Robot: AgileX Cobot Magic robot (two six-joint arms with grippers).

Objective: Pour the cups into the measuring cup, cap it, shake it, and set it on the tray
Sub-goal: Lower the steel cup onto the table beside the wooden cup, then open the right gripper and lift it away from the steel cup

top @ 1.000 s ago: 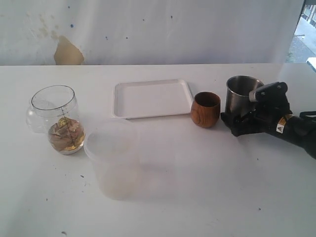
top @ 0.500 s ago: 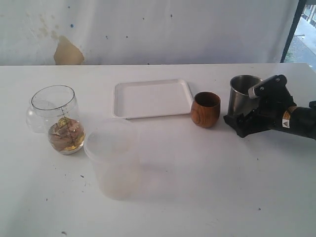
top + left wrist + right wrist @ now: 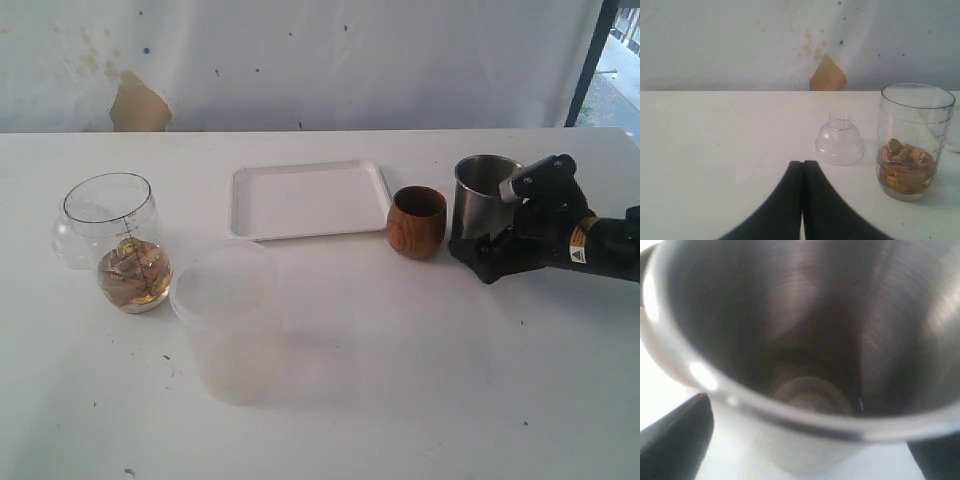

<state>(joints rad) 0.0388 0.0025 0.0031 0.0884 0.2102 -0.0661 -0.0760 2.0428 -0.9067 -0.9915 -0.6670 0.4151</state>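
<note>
— Frosted translucent plastic tub (image 3: 235,320) sits nearest on the white table (image 3: 420,400), yes? Where is the measuring cup?
— Just beyond the tub's left side: the clear plastic measuring cup with the black scale (image 3: 125,245), upright, brownish bits in its bottom. A clear domed plastic cap (image 3: 840,142) peeks out at its left, close beside it.
— And the left gripper (image 3: 802,167)?
— High over the table near that cup (only its own wrist camera shows it), jaws pressed together with nothing between them.
— Further right?
— The small round brown wooden cup (image 3: 417,220) stands next to the tapered shiny steel tumbler (image 3: 480,185). The right gripper (image 3: 485,222) is at the tumbler, jaws spread wide to either side of its upper wall. The wrist view shows white between each finger and the steel, so no grip.
— The tray?
— The flat white rectangular tray (image 3: 310,200) lies farther back, mid-table, its right corner near the wooden cup.
</note>
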